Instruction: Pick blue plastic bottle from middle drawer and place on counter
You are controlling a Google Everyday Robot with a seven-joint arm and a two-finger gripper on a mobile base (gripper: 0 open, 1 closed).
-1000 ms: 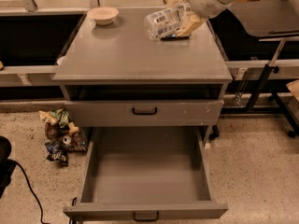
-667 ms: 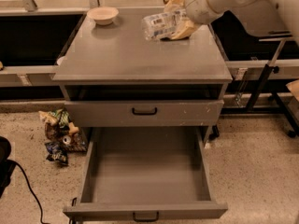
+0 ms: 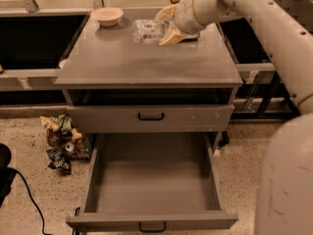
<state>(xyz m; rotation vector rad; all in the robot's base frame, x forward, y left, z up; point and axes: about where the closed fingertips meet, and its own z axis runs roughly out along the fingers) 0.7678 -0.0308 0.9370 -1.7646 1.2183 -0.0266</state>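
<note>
In the camera view you have one gripper [image 3: 165,25] near the back edge of the counter [image 3: 146,62], a bit right of the middle. Its two fingers [image 3: 172,35] pinch one blue plastic bottle [image 3: 148,31], which lies on its side. One bowl [image 3: 106,15] sits at the back left corner. One middle drawer [image 3: 151,180] is pulled out below the front edge, under one shut drawer front [image 3: 195,117].

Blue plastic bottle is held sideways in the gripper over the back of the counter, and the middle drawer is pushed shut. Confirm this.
One thing is wrong: the camera view shows the middle drawer pulled out, its grey floor in sight. The gripper does hold the blue plastic bottle sideways over the back of the counter.
</note>
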